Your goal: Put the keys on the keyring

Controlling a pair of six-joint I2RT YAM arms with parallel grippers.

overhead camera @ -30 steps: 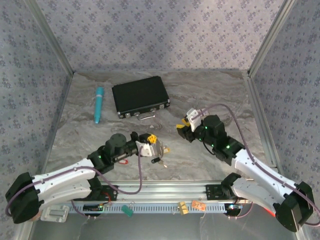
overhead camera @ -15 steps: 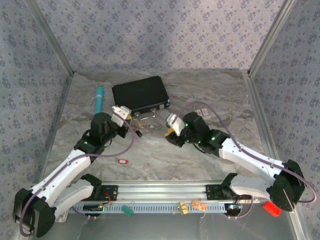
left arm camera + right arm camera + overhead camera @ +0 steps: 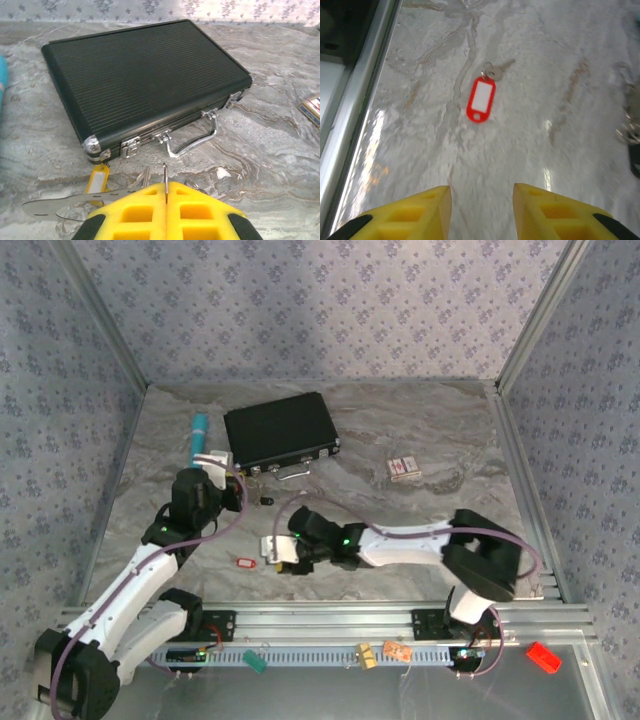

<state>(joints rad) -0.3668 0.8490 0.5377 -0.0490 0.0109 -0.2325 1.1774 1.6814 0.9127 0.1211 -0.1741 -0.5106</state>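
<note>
The red-tagged key (image 3: pixel 481 99) lies flat on the marbled table (image 3: pixel 450 440), near the front edge and left of the middle, with its small silvery key at the far end of the tag. The right gripper (image 3: pixel 481 197) hangs just short of it, its yellow fingers (image 3: pixel 415 212) spread apart with nothing between them. In the overhead view the right arm stretches across the table toward the left, and the tag sits just left of its tip. In the wrist view the metal rail (image 3: pixel 355 100) of the table's front edge runs along one side of the key. Farther back and to the left, the left gripper (image 3: pixel 166 189) sits close to the near side of the black case (image 3: pixel 140 75), facing its latches and chrome handle (image 3: pixel 192 142). Its fingers are pressed together, and a thin metal sliver (image 3: pixel 165 175) stands up out of the seam between them, pinched there; what it belongs to cannot be told. Just beside that tip are a yellow tag (image 3: pixel 97 178) and some flat silvery pieces (image 3: pixel 50 207), partly hidden by the fingers, and it is unclear whether they hang or rest on the table. A teal tube (image 3: pixel 197 435) lies just left of the case, and a small patterned card box (image 3: pixel 403 469) lies well apart to its right.
</note>
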